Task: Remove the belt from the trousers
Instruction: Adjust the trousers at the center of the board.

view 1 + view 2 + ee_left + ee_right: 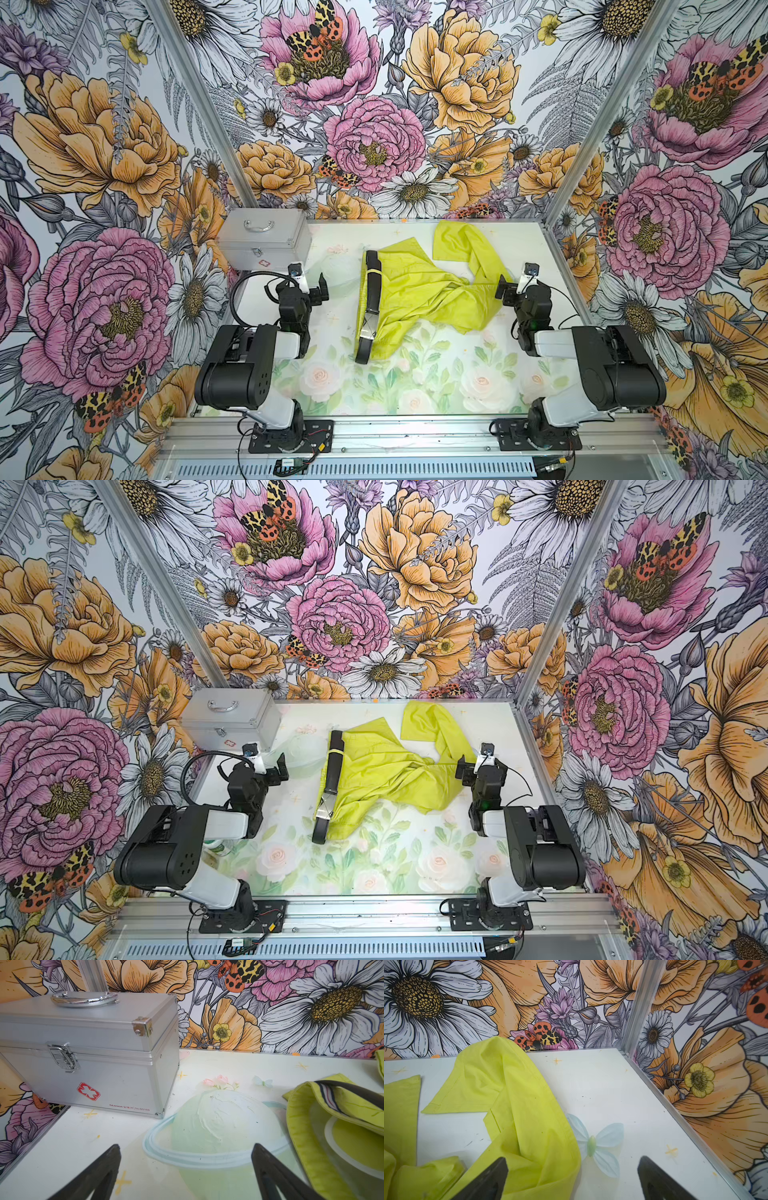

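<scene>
The yellow-green trousers lie crumpled in the middle of the table, their legs reaching to the back right. The black belt runs along the waistband at the trousers' left side, with its silver buckle toward the front. My left gripper is open above bare table, left of the waistband; a stretch of the belt shows in the left wrist view. My right gripper is open at the edge of a trouser leg, holding nothing.
A shut silver metal case stands at the back left corner, close behind my left gripper. Flowered walls with aluminium posts close in the table on three sides.
</scene>
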Controlling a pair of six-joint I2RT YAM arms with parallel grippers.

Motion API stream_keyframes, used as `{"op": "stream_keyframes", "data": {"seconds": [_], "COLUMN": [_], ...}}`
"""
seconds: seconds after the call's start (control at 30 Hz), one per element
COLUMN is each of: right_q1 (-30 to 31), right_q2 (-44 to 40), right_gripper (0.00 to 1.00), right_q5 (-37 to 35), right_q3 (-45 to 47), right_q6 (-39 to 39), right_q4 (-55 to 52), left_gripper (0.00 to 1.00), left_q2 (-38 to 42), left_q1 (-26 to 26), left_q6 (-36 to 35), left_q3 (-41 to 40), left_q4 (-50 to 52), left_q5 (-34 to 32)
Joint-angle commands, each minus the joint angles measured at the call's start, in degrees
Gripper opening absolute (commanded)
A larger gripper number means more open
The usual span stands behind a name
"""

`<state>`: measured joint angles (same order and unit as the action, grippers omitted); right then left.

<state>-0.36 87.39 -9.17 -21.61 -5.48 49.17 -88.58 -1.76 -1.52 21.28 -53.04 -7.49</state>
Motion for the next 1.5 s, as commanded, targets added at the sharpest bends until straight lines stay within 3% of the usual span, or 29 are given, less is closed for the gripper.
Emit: {"op": "stream_keyframes", "data": {"seconds": [0.0, 0.73, 0.83, 1.1, 1.17, 1.27, 1.4, 1.47], "right_q1": [-0.1, -0.2, -0.3, -0.3, -0.3, -0.1, 0.1, 0.5], "right_q2": [0.1, 0.2, 0.3, 0.0, -2.4, -8.5, -13.8, -16.0], "right_gripper": [1.00, 1.00, 1.00, 1.00, 1.00, 1.00, 0.97, 0.93], "right_q5": [0.9, 1.1, 1.6, 1.9, 4.4, 3.2, 5.6, 8.2], "right_q3": [-1.1, -1.1, -1.2, -1.1, -2.4, -9.2, -16.9, -19.7], "right_q6": [0.7, 0.7, 0.6, 0.7, 1.9, -0.3, -5.5, -7.2], "right_q4": [-0.7, -0.8, -0.9, -0.9, -5.6, -23.9, -38.9, -44.5], "left_gripper": [0.99, 0.99, 0.99, 0.99, 0.99, 0.99, 0.99, 0.99], "left_q2": [-0.1, -0.1, -0.1, 0.6, 1.5, 5.3, 15.8, 21.0], "left_q1": [-0.3, 0.0, 1.6, -0.8, -1.8, -4.8, -10.2, -11.4], "left_q6": [-0.8, -0.6, 0.5, -1.3, -1.8, -3.7, -7.9, -5.7], "left_q3": [-0.4, -0.4, 0.6, -1.0, -2.8, -4.6, 0.1, 5.2], "left_q4": [-2.0, -1.9, 0.1, -2.4, -5.6, -6.3, 10.4, 24.5], "left_q5": [-1.0, -1.0, 1.9, -1.4, -3.7, -11.1, -15.2, -15.6]}}
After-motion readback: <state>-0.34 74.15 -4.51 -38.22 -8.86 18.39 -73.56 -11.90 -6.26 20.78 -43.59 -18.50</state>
